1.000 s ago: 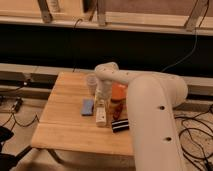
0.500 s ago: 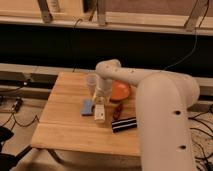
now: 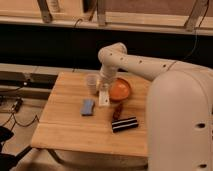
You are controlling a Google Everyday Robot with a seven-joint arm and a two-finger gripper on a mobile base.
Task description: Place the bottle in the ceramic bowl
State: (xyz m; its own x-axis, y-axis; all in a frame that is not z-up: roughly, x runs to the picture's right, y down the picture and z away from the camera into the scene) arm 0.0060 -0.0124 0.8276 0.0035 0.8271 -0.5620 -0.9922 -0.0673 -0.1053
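Warm, dim indoor light falls from above onto the pale wooden counter [image 3: 65, 125]; the band behind it lies in deep shadow; everything is soft and blurred; the robot's white hand [image 3: 104, 89] hangs above the counter beside the orange-red bowl.

My bench [image 3: 65, 127] is a pale wooden top of joined planks, and near its far edge stand a pale translucent cup [image 3: 92, 82] and, to the right of it, the ceramic bowl [image 3: 120, 90], with my end effector [image 3: 104, 88] hanging low between the two. The bottle [image 3: 104, 97] is right by my end effector at the bowl's left rim, though I cannot tell whether it rests on the wood. Nearer the middle lie a blue sponge-like block [image 3: 88, 107], a small red object [image 3: 117, 111] and, just in front of that, a dark block with pale stripes [image 3: 125, 124].
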